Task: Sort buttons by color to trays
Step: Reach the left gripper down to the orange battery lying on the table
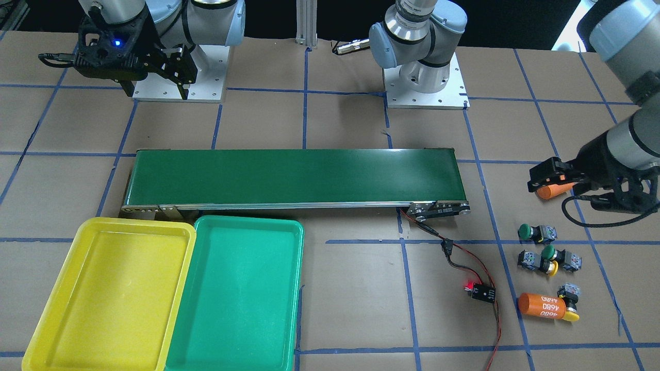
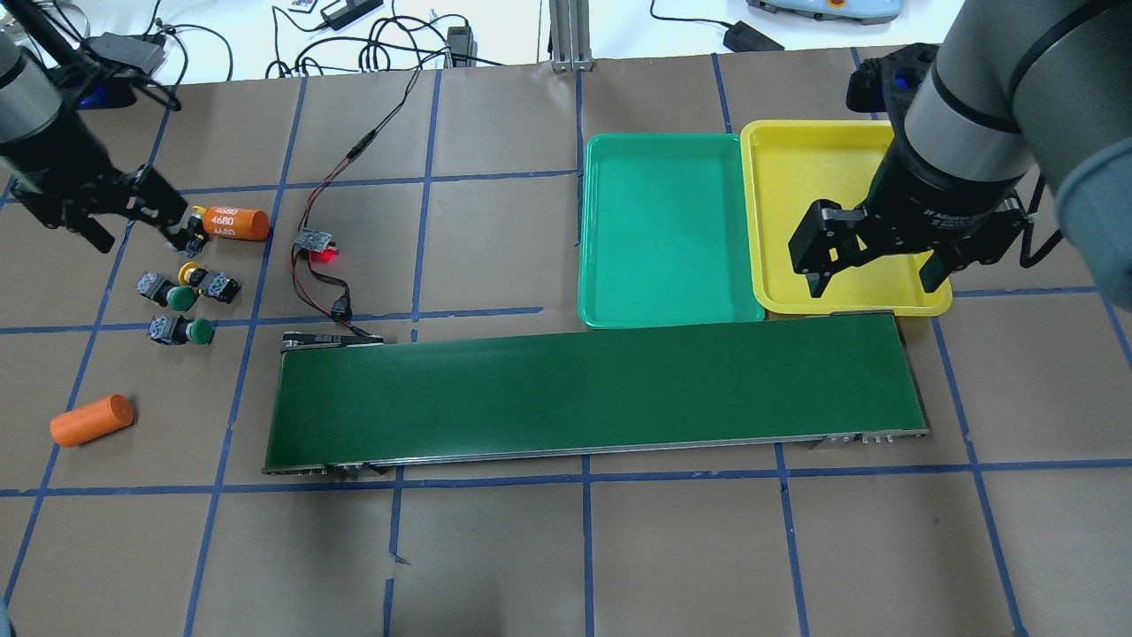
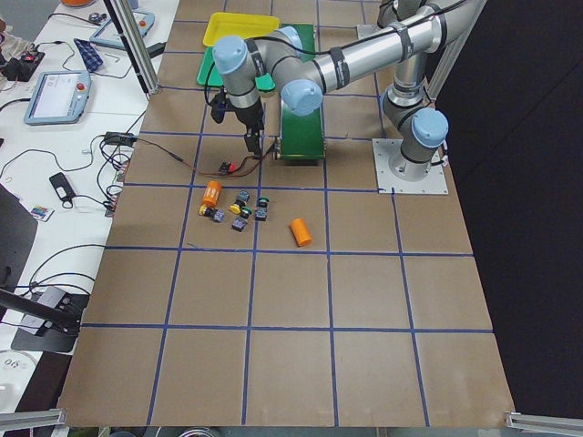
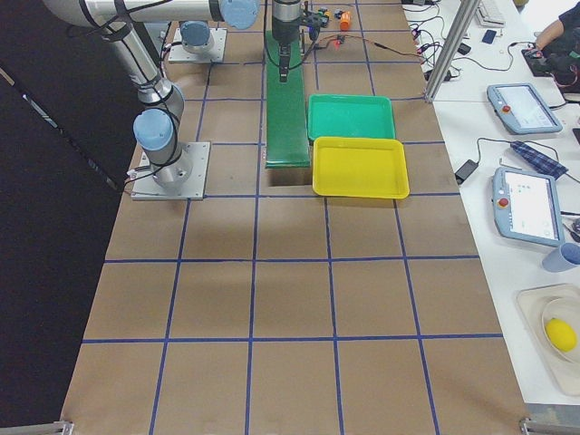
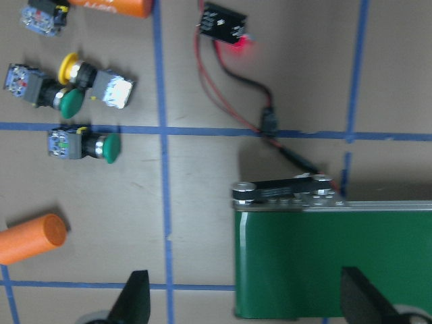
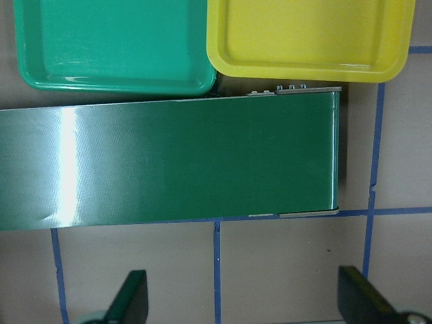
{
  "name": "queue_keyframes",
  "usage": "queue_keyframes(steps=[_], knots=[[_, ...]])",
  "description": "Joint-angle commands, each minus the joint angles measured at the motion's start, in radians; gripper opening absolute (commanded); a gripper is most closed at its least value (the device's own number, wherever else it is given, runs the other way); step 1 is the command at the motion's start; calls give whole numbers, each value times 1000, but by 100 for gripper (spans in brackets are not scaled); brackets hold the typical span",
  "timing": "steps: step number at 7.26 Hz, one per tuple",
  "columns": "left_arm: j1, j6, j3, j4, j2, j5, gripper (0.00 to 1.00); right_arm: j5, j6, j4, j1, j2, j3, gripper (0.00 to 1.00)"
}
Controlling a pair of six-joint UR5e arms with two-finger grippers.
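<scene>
Now we are holding our left gripper point(image 5: 244, 278) spread wide above the table point(image 2: 495, 548), near the four buttons point(image 2: 181, 298), which are lying close together on the left beside an orange cylinder point(image 2: 234, 223). Our right gripper point(image 2: 871, 279), also spread, is hanging over bare table across the conveyor belt from the yellow tray point(image 2: 796, 221); the green tray point(image 2: 663, 230) is touching it on the left.

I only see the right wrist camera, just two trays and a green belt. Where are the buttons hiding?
Observer: All four small black-and-grey push-buttons lie on the brown paper-covered table, past the other end of the long dark-green conveyor belt, near the left arm.
Operator: What colours are they?
Observer: Two green-capped buttons, two yellow-capped buttons.
Operator: Is that arm holding one?
Observer: No, the left end effector is open, nothing between its fingers.
</scene>
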Motion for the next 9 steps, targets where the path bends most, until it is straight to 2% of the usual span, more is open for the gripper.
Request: queue_keyframes(steps=[1,2,3,4,6,8,9], knots=[[206,251,-94,78,-37,-1,100,-2,-4,-5,0,-4,13,100],[284,426,-151,83,-73,-1,100,-5,7,10,0,-16,13,100],[344,537,-201,205,-98,3,100,-2,7,7,0,-25,19,100],[355,690,-238,241,-112,44,100,-3,1,0,0,-24,33,100],[369,776,-323,349,-135,60,100,3,-4,-14,-1,-19,44,100],[383,941,-403,548,-160,57,100,-5,5,3,-1,-39,44,100],[385,1000,-435,642,-161,56,72,-5,2,-2,-1,-35,45,100]])
